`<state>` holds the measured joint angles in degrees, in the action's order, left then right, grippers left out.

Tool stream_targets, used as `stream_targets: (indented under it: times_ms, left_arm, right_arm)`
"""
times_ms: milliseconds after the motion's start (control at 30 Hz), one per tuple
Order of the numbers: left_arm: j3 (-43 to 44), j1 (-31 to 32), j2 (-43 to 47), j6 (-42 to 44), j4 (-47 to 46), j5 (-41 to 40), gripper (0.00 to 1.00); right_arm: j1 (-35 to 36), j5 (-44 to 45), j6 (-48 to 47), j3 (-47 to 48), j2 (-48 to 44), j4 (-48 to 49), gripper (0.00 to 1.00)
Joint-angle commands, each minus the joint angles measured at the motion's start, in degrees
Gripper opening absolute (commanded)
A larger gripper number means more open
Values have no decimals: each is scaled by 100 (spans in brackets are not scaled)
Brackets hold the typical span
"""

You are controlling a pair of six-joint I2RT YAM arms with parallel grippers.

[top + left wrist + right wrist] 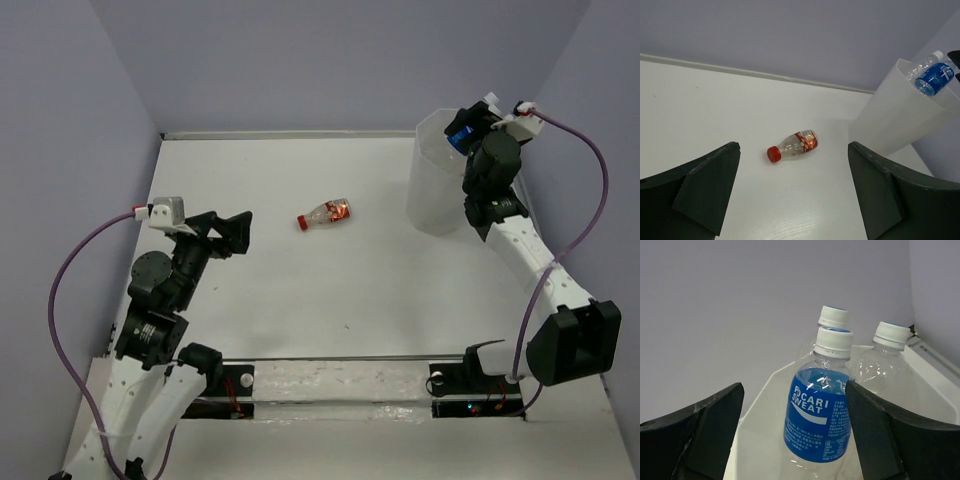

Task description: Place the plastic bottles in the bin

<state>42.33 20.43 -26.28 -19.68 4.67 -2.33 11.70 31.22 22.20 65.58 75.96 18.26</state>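
My right claw (793, 384) hangs over the bin (428, 195) with its jaws parted wider than the blue-labelled bottle (817, 415), which is cap-up between them. A gap shows on one side of the bottle, so I read that claw as released, not gripping. Past that bottle, further from the claw, two clear white-capped bottles (880, 365) stand neck-up inside the bin. My left claw (240, 232) is spread fully wide and empty, hovering over the table (300, 310). The one bottle not in the bin is the red-capped bottle (794, 145). It lies on its side on the table, straight ahead of the left claw, centred between the fingers in the wrist view and clear of both. Its long axis runs nearly finger to finger — cap toward the finger on the left of that view, base toward the other and angled slightly away. Judgement: closing as is would pinch it end to end, so the wrist likely needs a roll to straddle the body. The left claw is the nearer one — the right sits well apart at the bin, which lies beyond the bottle and off to the left claw's right.
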Motion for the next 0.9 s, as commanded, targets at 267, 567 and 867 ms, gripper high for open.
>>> stream_targets:
  times_ms: [267, 567, 867]
  left_arm:
    - [136, -91, -1598, -132, -686, 1770, 99]
    - [829, 373, -3030, 59, -748, 1640, 99]
    - [2560, 1965, -5894, 2652, -133, 312, 99]
  right_arm:
    - [-1, -721, -480, -45, -1276, -1017, 85]
    - [-1, -2066, 503, -1503, -2840, -1343, 82]
    - [-1, -3384, 839, -2497, -3896, -1509, 82]
